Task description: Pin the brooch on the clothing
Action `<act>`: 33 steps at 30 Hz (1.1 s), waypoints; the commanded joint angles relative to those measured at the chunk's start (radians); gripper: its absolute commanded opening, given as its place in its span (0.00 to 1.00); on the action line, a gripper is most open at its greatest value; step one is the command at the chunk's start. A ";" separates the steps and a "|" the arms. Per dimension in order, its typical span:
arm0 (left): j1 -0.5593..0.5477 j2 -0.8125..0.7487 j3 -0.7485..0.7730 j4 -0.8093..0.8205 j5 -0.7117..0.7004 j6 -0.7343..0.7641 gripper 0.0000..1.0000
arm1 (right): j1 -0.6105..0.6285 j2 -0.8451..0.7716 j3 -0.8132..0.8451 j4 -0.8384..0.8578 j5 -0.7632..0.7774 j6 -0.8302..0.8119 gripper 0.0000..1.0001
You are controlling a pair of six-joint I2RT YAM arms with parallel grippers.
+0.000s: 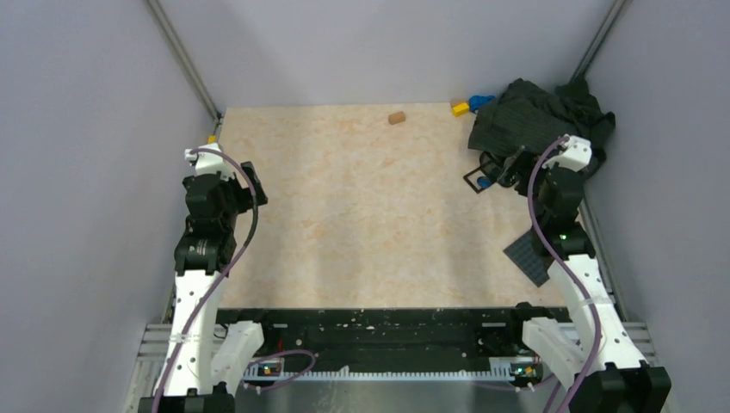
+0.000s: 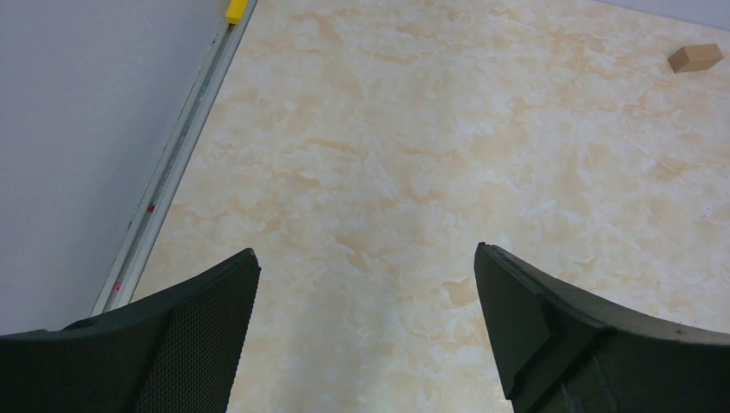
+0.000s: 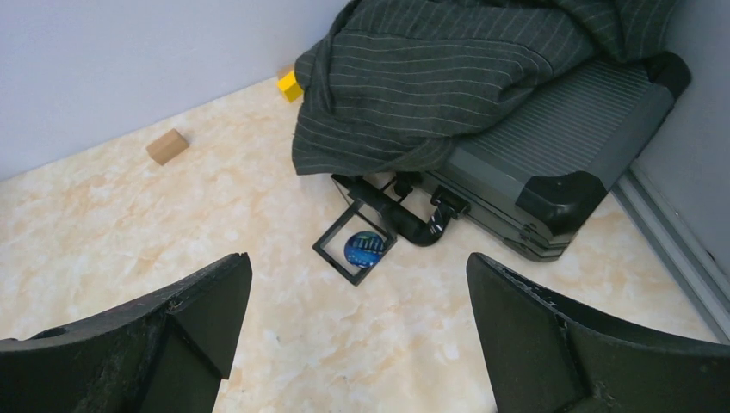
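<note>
1. Two tools, both w/ jaws spread wide, nothing gripped: L tool (image 2: pixel 363 254) hovers over bare marbled surface (image 2: pixel 413 129); R tool (image 3: pixel 357 258) hangs above the brooch (image 3: pixel 364 248), not touching it.
2. That brooch, a small round blue disc, lies on the surface inside a thin black square frame (image 3: pixel 318 249), just beside the handle of a dark hard case (image 3: pixel 551 138).
3. Black pinstriped shirt (image 3: pixel 448 77) is bunched on top of the case, far-R corner.
4. Tan block (image 3: pixel 167 146) & yellow block (image 3: pixel 290 84) sit near the back wall.
</note>
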 commanded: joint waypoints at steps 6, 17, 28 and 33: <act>-0.008 0.064 0.137 -0.053 0.069 0.002 0.99 | -0.008 -0.001 0.106 -0.067 0.031 0.030 0.99; -0.053 0.220 0.185 0.033 0.359 -0.059 0.98 | -0.029 0.309 0.236 -0.085 0.037 0.000 0.99; -0.054 0.191 0.112 0.028 0.312 -0.023 0.98 | -0.219 0.613 0.347 0.003 0.122 0.023 0.99; -0.055 0.209 0.125 0.009 0.331 -0.023 0.98 | -0.271 0.769 0.508 -0.005 -0.027 -0.035 0.99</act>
